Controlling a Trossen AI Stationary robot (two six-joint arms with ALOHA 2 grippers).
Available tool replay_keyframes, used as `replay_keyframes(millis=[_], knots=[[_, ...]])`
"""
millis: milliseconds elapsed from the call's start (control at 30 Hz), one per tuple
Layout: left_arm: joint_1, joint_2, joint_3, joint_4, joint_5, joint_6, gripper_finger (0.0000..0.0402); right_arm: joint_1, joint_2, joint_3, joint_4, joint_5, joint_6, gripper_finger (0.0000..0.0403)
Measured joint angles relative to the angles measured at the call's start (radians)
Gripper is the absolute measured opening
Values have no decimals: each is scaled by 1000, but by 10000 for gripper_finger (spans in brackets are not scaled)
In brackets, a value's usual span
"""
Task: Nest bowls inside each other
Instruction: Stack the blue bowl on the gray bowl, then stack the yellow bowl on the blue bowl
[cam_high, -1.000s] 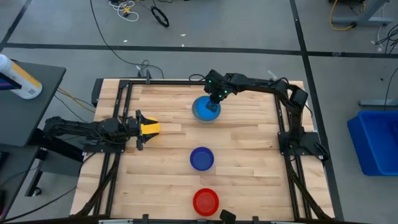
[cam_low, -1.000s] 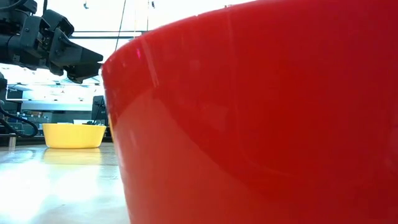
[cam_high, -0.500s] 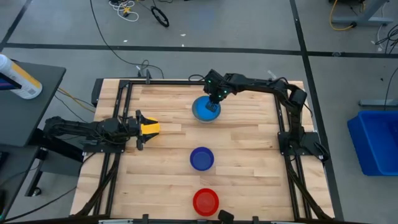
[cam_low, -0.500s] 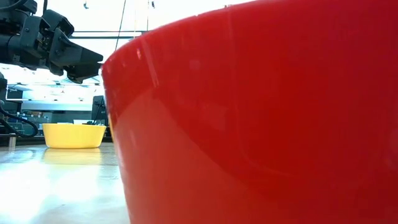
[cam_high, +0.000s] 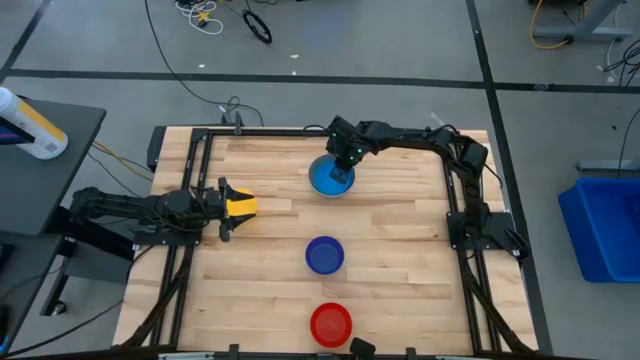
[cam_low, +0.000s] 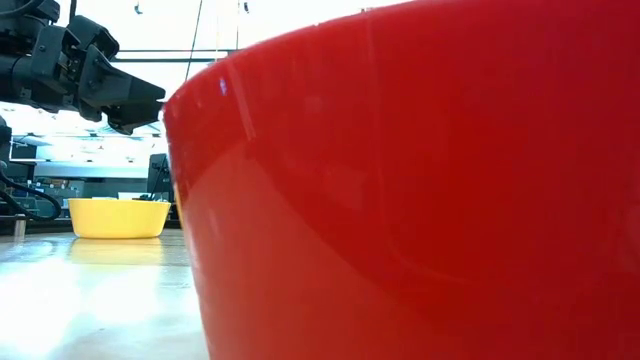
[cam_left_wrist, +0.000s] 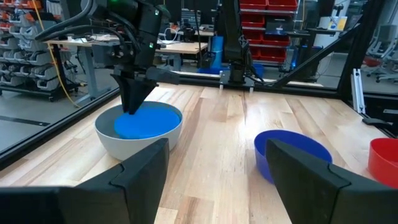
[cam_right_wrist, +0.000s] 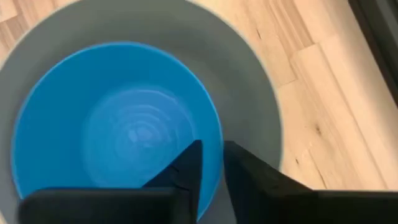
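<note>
The light blue bowl (cam_right_wrist: 112, 124) sits inside the grey bowl (cam_right_wrist: 249, 81) at the table's far middle (cam_high: 326, 180). My right gripper (cam_right_wrist: 211, 149) points steeply down over it. Its fingers are a little apart, one inside the light blue rim and one outside. The dark blue bowl (cam_high: 324, 255) and the red bowl (cam_high: 331, 323) stand on their bases nearer the front edge. The yellow bowl (cam_low: 118, 217) rests on the table at the left. My left gripper (cam_left_wrist: 217, 146) hangs level and open above it.
A black rail frame (cam_high: 455, 190) borders the wooden table on its left, right and far sides. The red bowl (cam_low: 420, 180) stands right in front of the low camera and blocks most of that view. Bare wood lies between the bowls.
The light blue bowl has sunk lower into the grey bowl under my right gripper.
</note>
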Motion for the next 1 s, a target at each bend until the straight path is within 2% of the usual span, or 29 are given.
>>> replay_keyframes(millis=[167, 300, 533, 667, 833, 1000], knots=[[0, 0, 0, 0, 1, 0, 277, 0, 0, 0, 1, 1, -4, 142], [0, 0, 0, -1, 1, 0, 277, 2, -3, 0, 6, 40, -15, 167], [0, 0, 0, -1, 0, 0, 277, 46, -30, 55, 19, 98, -39, 172], [0, 0, 0, -2, 0, 0, 277, 93, -43, 103, -24, 78, -24, 169], [0, 0, 0, -2, -3, 5, 277, 212, -42, 111, -48, 51, -14, 176], [0, 0, 0, -1, -5, 5, 277, 327, -42, 111, 45, 50, -3, 179]])
